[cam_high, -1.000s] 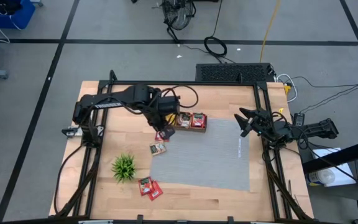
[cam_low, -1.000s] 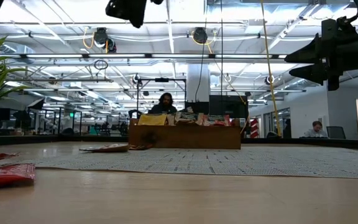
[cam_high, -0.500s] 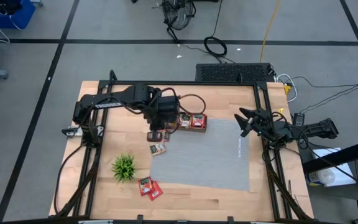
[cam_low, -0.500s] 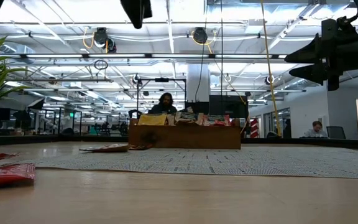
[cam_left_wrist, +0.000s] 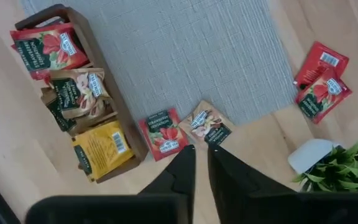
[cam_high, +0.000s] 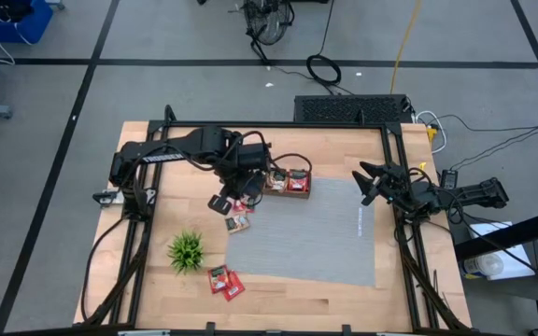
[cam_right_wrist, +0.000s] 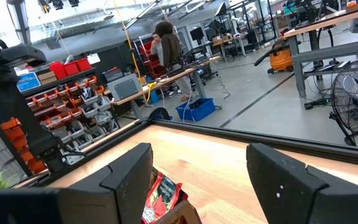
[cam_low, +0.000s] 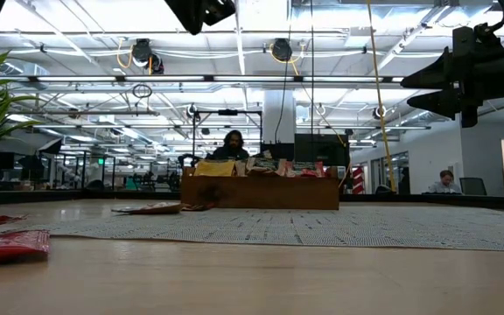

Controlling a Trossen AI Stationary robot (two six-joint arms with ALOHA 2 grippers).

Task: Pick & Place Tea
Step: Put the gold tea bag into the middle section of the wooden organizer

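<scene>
So the left gripper (cam_left_wrist: 201,155) hangs above the table with its fingers nearly together, a thin gap between them, nothing held as far as the wrist view shows. In the high view it sits left of centre (cam_high: 224,202), just over two loose tea packets: a red strawberry one (cam_left_wrist: 163,133) and a brown one (cam_left_wrist: 207,127), both lying at the far part of the grey mat's left edge, side by side, maybe touching at a corner. Further up-left in the wrist view is the wooden tray (cam_left_wrist: 107,87), already filled with a red packet (cam_left_wrist: 42,46), a brown-label one (cam_left_wrist: 79,87) and a yellow one (cam_left_wrist: 101,146). Two more red packets (cam_left_wrist: 321,81) lie at the right edge, near the potted plant (cam_left_wrist: 337,168). The right gripper (cam_high: 374,179) waits at the table's right side, fingers spread wide, empty.

Progress: partly done, my guess. Some packets are in the tray; four are out on the table to collect. Next target is likely one of the pair under the left gripper.
</scene>
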